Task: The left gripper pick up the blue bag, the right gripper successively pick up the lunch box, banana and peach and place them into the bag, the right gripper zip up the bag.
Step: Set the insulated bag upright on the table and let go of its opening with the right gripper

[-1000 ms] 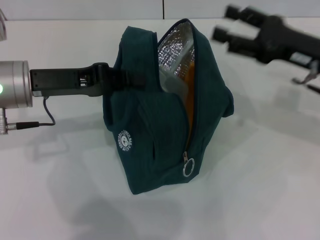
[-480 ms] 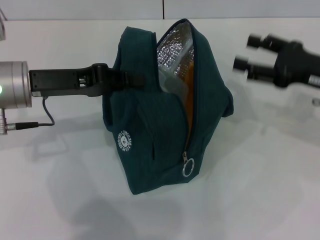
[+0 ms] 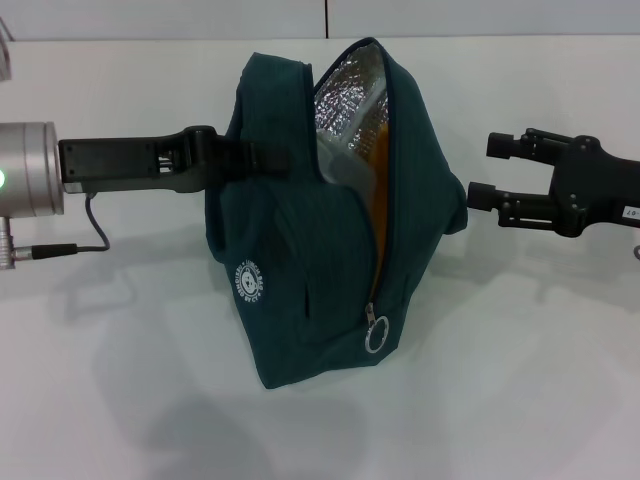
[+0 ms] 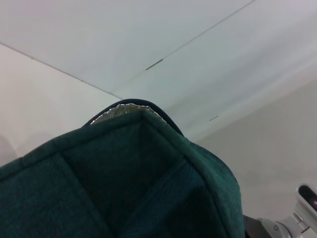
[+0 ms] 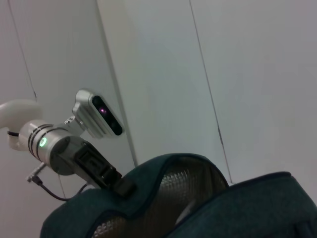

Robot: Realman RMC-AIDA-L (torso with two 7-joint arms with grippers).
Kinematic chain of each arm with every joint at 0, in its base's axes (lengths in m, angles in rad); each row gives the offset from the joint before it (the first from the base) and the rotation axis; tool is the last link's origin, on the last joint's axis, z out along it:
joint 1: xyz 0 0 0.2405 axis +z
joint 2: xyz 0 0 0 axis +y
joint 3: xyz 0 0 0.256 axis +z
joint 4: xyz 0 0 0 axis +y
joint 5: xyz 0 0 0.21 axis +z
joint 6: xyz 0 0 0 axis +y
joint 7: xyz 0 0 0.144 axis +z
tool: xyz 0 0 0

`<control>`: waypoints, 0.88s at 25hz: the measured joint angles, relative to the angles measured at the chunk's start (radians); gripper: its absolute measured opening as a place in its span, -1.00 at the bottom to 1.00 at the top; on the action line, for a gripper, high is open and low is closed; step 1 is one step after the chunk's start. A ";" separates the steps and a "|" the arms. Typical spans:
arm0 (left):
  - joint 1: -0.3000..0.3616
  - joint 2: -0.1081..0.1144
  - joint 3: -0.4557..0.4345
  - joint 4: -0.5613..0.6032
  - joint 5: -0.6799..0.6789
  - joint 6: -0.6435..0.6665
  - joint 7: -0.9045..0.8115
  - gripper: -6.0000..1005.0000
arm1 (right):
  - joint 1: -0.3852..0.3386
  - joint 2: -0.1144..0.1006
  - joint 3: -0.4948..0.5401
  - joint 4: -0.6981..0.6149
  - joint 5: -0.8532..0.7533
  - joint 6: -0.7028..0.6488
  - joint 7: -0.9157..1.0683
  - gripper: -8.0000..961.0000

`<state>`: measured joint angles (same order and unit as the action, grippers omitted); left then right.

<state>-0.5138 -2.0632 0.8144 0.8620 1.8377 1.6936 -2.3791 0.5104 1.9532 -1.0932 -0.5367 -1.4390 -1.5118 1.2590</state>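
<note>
On the white table (image 3: 520,380), roughly in the middle of the scene, the blue bag (image 3: 300,260) is held up off its side, its round white logo (image 3: 252,281) facing the near left. From the left, the left gripper (image 3: 262,158) reaches in level, its black fingers clenched on the bag's upper left panel, up by a padded handle; the silver wrist (image 3: 28,168) behind it shows a small green light, and a thin cable hangs beneath it.

The bag's mouth gapes open along the top and down its near right edge. Silver foil lining (image 3: 350,95) shows inside, with the pale rim of the lunch box (image 3: 345,165) and a strip of orange-yellow just beside it; whether that strip is the banana or the peach cannot be told. The zipper runs down to a metal ring pull (image 3: 376,336), which hangs low on the near right side of the bag, so the zip is still undone.

To the right, the right gripper (image 3: 484,170) hovers at about mid-height of the bag, its two fingers spread apart and pointing left at the bag's right corner, close to the fabric but not touching it, with nothing between them.

From the right wrist view, the bag's open top (image 5: 188,198) and foil fill the near edge, with the left gripper (image 5: 119,186) biting the far rim.
</note>
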 joint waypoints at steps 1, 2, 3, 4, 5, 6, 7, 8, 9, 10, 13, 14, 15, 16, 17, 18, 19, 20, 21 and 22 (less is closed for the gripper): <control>0.000 0.000 0.000 0.000 0.000 0.000 0.000 -0.92 | 0.000 0.001 0.000 -0.001 -0.003 0.003 0.000 0.67; 0.000 0.000 0.000 0.000 0.000 0.000 0.000 -0.92 | 0.000 0.003 0.000 -0.002 -0.004 0.008 0.000 0.67; 0.000 0.000 0.000 0.000 0.000 0.000 0.000 -0.92 | 0.000 0.005 -0.001 -0.003 -0.005 0.013 0.000 0.67; 0.001 0.000 0.000 0.000 0.000 0.000 0.000 -0.92 | 0.000 0.006 -0.002 -0.004 -0.005 0.016 0.000 0.66; 0.001 0.000 0.000 0.000 0.000 0.000 0.000 -0.92 | -0.001 0.007 -0.004 -0.004 -0.006 0.018 0.001 0.66; 0.002 0.000 0.000 0.000 0.000 0.000 0.000 -0.92 | -0.001 0.007 -0.005 -0.004 -0.007 0.019 0.001 0.66; 0.002 0.000 0.000 0.000 0.000 0.000 0.000 -0.92 | -0.001 0.007 -0.006 -0.004 -0.010 0.020 0.001 0.66; 0.002 0.000 0.000 0.000 0.000 0.000 0.000 -0.92 | -0.001 0.007 -0.006 -0.004 -0.014 0.021 0.001 0.66; 0.002 0.000 0.000 0.000 0.000 0.000 0.000 -0.92 | 0.000 0.007 -0.006 -0.004 -0.020 0.023 0.002 0.66; 0.002 0.000 0.000 0.000 0.000 0.000 0.000 -0.92 | 0.001 0.007 -0.006 -0.004 -0.025 0.023 0.004 0.64; 0.002 0.000 0.000 0.000 0.000 0.000 0.000 -0.92 | 0.007 0.008 -0.007 -0.007 -0.032 0.024 0.010 0.58; 0.002 0.000 0.000 0.000 0.000 0.000 0.000 -0.92 | 0.007 0.009 -0.007 -0.007 -0.033 0.024 0.010 0.56; 0.002 -0.001 0.000 0.000 0.000 0.000 0.000 -0.92 | 0.007 0.010 -0.007 -0.008 -0.033 0.024 0.010 0.54; 0.002 -0.001 0.000 0.000 -0.001 0.000 0.000 -0.92 | 0.007 0.011 -0.007 -0.010 -0.033 0.024 0.010 0.52; 0.002 -0.002 0.000 0.000 -0.001 0.000 0.000 -0.92 | 0.007 0.013 -0.007 -0.013 -0.033 0.024 0.009 0.50; 0.001 -0.002 0.000 0.000 -0.001 0.000 0.000 -0.92 | 0.006 0.015 -0.007 -0.015 -0.033 0.024 0.007 0.48; 0.001 -0.002 0.000 0.000 -0.001 0.000 0.000 -0.92 | 0.006 0.017 -0.007 -0.016 -0.035 0.024 0.004 0.46; 0.001 -0.003 0.000 0.000 -0.002 0.000 0.000 -0.92 | 0.005 0.019 -0.007 -0.017 -0.039 0.024 0.000 0.44; 0.001 -0.003 0.000 0.000 -0.003 0.000 0.000 -0.92 | 0.005 0.022 -0.007 -0.019 -0.047 0.024 -0.003 0.42; 0.001 -0.003 0.000 0.000 -0.006 0.000 0.000 -0.92 | 0.006 0.025 -0.007 -0.020 -0.060 0.024 -0.005 0.40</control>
<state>-0.5124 -2.0659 0.8145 0.8620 1.8316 1.6935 -2.3793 0.5163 1.9781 -1.0998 -0.5567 -1.4987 -1.4878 1.2538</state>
